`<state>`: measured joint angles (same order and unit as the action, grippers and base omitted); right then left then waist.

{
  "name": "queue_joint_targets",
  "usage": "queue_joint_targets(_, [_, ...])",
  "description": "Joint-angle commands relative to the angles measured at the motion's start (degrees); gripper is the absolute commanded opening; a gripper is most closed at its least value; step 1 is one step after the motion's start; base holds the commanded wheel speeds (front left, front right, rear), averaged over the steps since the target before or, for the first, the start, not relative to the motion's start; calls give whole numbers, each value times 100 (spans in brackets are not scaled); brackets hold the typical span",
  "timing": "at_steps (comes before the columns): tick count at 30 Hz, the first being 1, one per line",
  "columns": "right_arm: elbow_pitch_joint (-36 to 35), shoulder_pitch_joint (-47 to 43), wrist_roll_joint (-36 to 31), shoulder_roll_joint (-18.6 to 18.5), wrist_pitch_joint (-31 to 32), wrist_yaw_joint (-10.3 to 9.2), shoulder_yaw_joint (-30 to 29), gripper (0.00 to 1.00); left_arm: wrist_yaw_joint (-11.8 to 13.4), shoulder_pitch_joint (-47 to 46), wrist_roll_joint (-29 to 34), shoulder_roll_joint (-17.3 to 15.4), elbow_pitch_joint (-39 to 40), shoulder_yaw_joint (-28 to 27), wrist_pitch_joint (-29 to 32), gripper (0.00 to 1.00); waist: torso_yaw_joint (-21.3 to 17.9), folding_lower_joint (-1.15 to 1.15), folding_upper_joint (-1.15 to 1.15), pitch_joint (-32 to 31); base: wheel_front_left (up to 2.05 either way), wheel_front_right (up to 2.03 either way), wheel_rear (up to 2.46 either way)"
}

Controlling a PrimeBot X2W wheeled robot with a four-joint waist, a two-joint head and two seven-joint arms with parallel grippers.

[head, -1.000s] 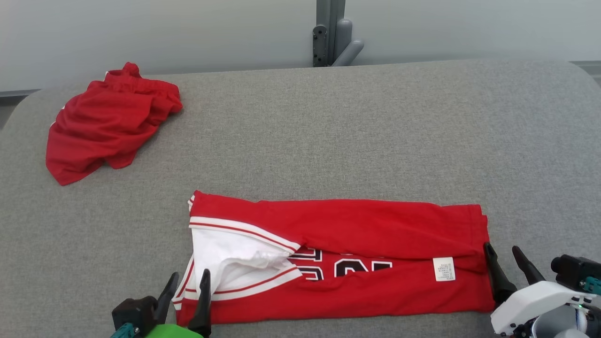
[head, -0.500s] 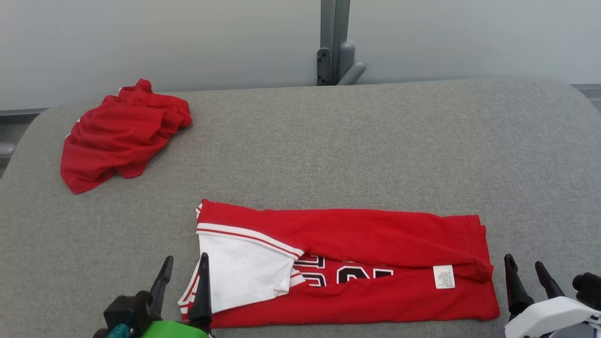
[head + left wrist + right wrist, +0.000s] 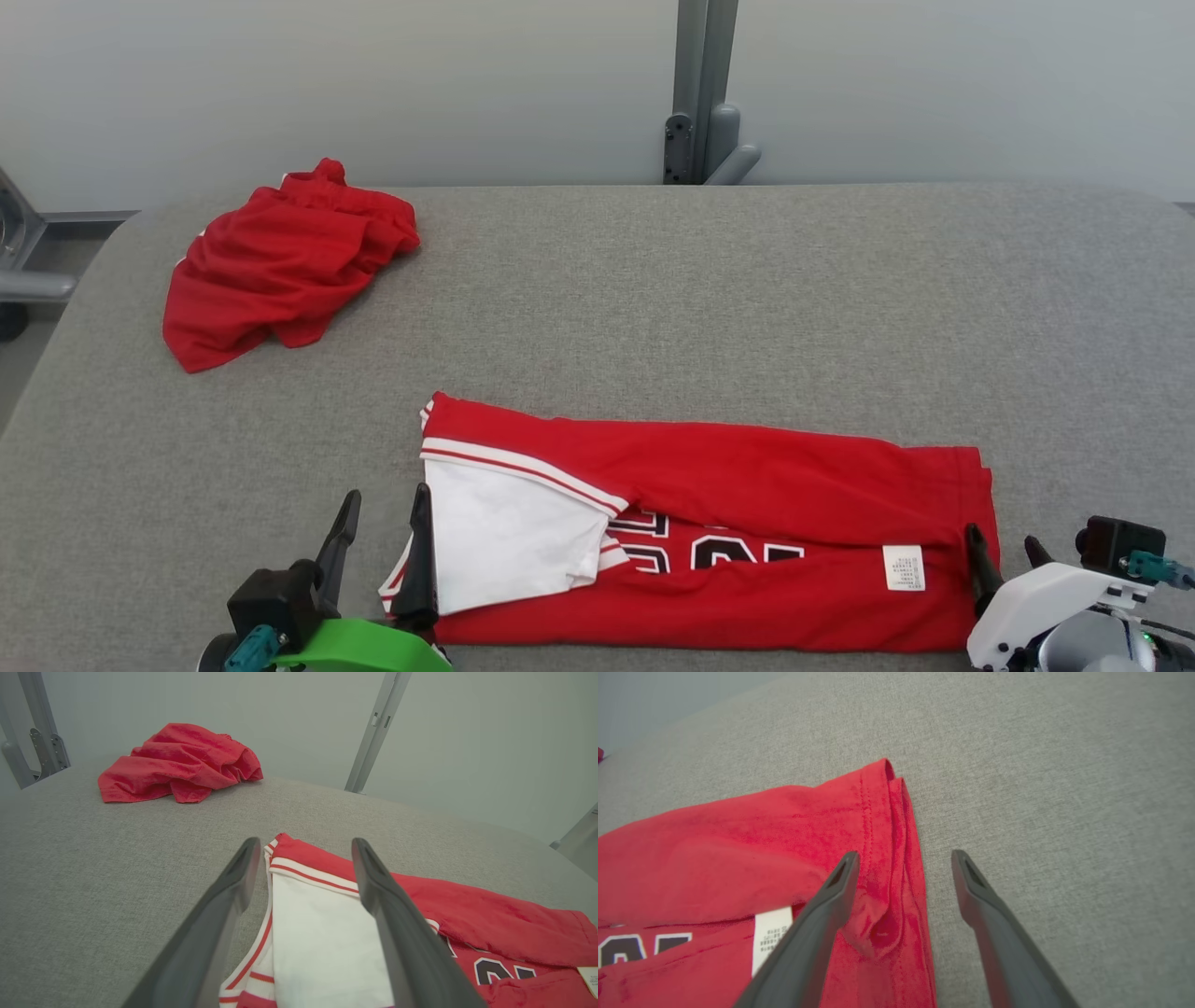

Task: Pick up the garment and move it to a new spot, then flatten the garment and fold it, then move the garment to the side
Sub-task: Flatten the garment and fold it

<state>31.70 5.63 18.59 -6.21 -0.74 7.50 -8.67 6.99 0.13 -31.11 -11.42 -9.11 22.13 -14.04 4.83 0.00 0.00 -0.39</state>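
A red jersey with white trim and black lettering lies folded into a long strip on the grey table, near its front edge. My left gripper is open at the strip's left end, one finger over the white panel and one off the cloth. At the strip's right end my right gripper is open and straddles the hem, with one finger above the red fabric and the other above bare table. A white care label shows near that end.
A second red garment lies crumpled at the table's far left corner. A grey post with a bracket stands behind the table's back edge. A metal frame shows at the far left.
The camera has shifted, so the whole scene sits further right and lower. The white panel has settled flatter. My right gripper has moved back over the jersey's right hem.
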Motion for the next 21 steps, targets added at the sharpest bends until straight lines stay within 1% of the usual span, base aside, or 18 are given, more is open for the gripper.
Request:
queue_joint_targets(1, [115, 79, -38, 19, -9, -2, -6, 100, -24, -79, 65, -9, -15, -28, -31, 100, 57, 0, 0, 15, 0, 0, 0])
queue_joint_targets(6, [855, 238, -88, 82, 74, -2, 6, 100, -35, -34, -1, -1, -41, -59, -51, 100, 170, 0, 0, 44, 0, 0, 0])
queue_joint_targets(11, [1294, 303, -95, 166, 47, 1, 161, 100, -13, 35, -22, -24, -51, -84, -70, 100, 208, 0, 0, 56, 0, 0, 0])
queue_joint_targets(12, [1349, 322, -84, 184, 37, 2, 208, 87, -15, 48, -25, -31, -54, -85, -73, 100, 209, 0, 0, 56, 0, 0, 0])
queue_joint_targets(13, [1395, 341, -76, 198, 17, 2, 259, 53, -16, 60, -29, -37, -56, -90, -76, 100, 209, 0, 0, 55, 0, 0, 0])
queue_joint_targets(15, [1471, 380, -52, 218, -4, 17, 340, 29, -7, 75, -24, -42, -60, -90, -63, 100, 202, 0, 0, 47, 0, 0, 0])
queue_joint_targets(16, [1510, 401, -42, 222, -20, 16, 365, 18, -3, 80, -23, -43, -60, -89, -65, 100, 197, 0, 0, 42, 0, 0, 0])
queue_joint_targets(17, [1537, 419, -25, 216, -44, 16, 380, 3, -1, 82, -24, -43, -58, -86, -67, 100, 192, 0, 0, 36, 0, 0, 0])
queue_joint_targets(18, [1548, 444, 11, 197, -76, 14, 382, 0, -1, 88, -25, -42, -56, -83, -69, 100, 184, 0, 0, 30, 0, 0, 0])
queue_joint_targets(21, [1590, 507, 63, 97, -129, -3, 395, 0, 8, 123, -30, -49, -55, -72, -66, 100, 141, 0, 0, 5, 0, 0, 0])
